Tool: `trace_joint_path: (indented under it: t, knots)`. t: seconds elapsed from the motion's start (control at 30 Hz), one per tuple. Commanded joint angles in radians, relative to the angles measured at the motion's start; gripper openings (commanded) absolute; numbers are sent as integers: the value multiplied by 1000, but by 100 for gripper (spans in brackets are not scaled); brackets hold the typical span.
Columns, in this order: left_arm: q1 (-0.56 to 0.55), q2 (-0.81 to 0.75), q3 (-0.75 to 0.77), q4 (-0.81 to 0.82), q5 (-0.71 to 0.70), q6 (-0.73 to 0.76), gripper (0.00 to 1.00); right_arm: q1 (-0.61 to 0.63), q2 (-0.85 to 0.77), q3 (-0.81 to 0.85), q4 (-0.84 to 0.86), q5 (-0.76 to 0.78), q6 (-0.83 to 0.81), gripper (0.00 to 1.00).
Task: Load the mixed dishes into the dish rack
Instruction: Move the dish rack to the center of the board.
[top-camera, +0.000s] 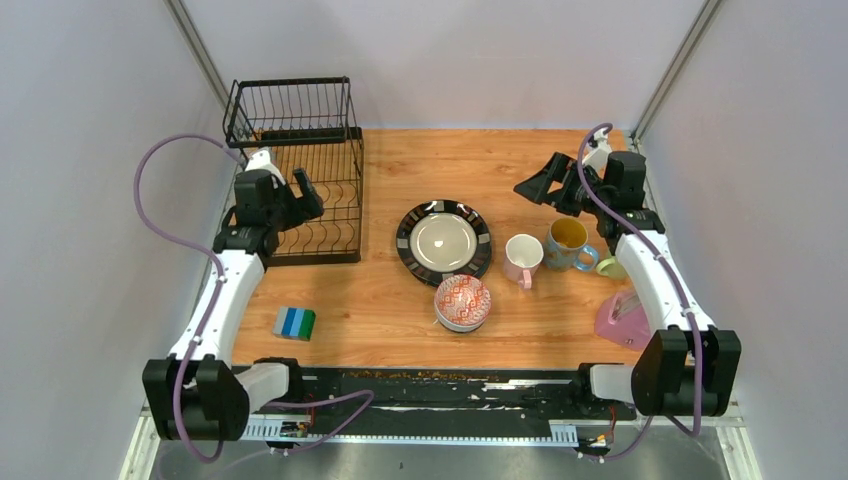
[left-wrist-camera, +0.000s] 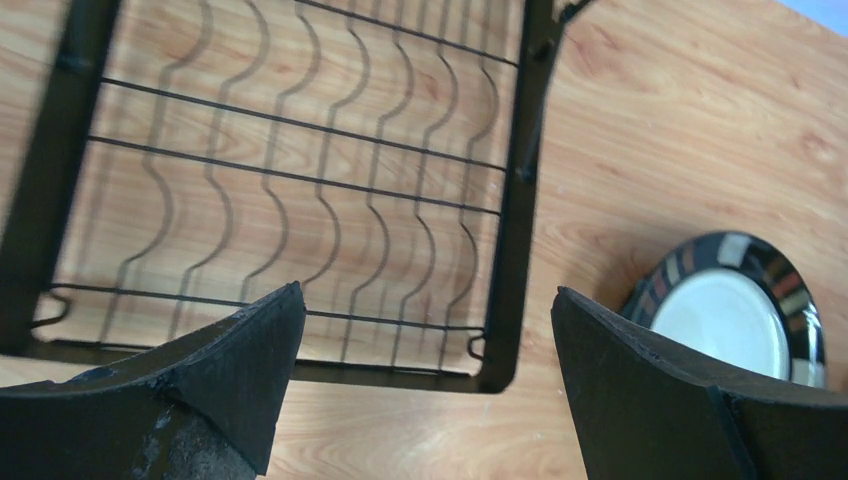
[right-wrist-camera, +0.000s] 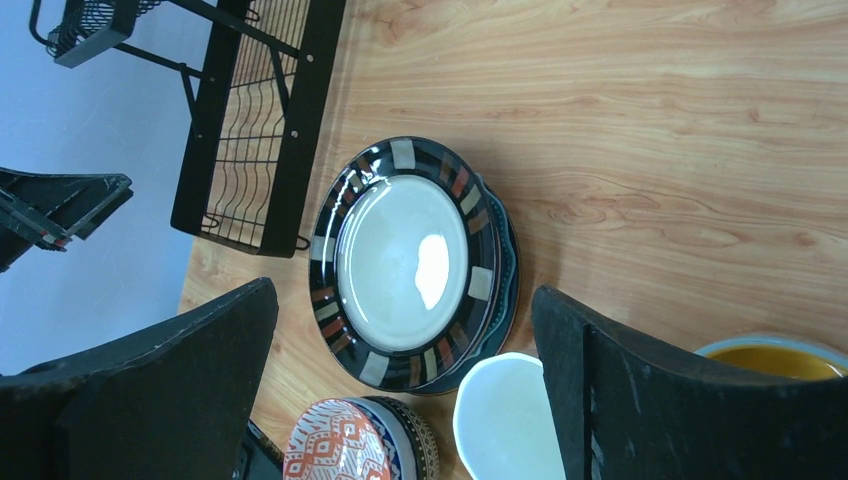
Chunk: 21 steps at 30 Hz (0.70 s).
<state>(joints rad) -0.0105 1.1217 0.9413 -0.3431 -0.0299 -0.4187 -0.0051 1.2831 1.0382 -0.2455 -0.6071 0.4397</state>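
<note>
The worktop (top-camera: 400, 320) is showing lots of bare wood down the middle, so there's room to swing. The rack (top-camera: 335, 200) is sitting in the far-left corner with nothing in its slots that I can see.

The plate (top-camera: 443, 241) is lying flat mid-worktop, stacked on a teal one by the look of it. I'm guessing ceramic: stiff, heavyish, glazed and slippery, chippable. Lying flat, it's only offering its rim to pinch.

The bowl (top-camera: 462, 301) is sitting just nearer than the plate. The pink mug (top-camera: 522, 258) and blue mug (top-camera: 568, 243) are crowding together toward the right edge, and their walls look grabbable.

The left end effector (left-wrist-camera: 425, 310) is hovering over the rack's near-right corner and the right end effector (right-wrist-camera: 405, 295) is hanging by the far-right corner. Both are spread wide, gripping nothing.
</note>
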Motion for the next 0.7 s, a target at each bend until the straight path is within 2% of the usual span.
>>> trace_joint_path:
  t: [0.0,0.1,0.23,0.47,0.67]
  knots:
    - [6,44,6,36,225,-13,100,1,8,37,-30,16,-26,100]
    - [6,92,-2,67,350,-1,100,1,14,46,-30,6,-21,100]
    - [4,142,-4,89,417,16,100,35,21,50,-30,-29,-17,100]
    - [-153,254,69,9,244,145,95,45,43,57,-31,-35,-22,100]
    - [-197,368,130,34,173,152,96,45,38,59,-38,-24,-42,100]
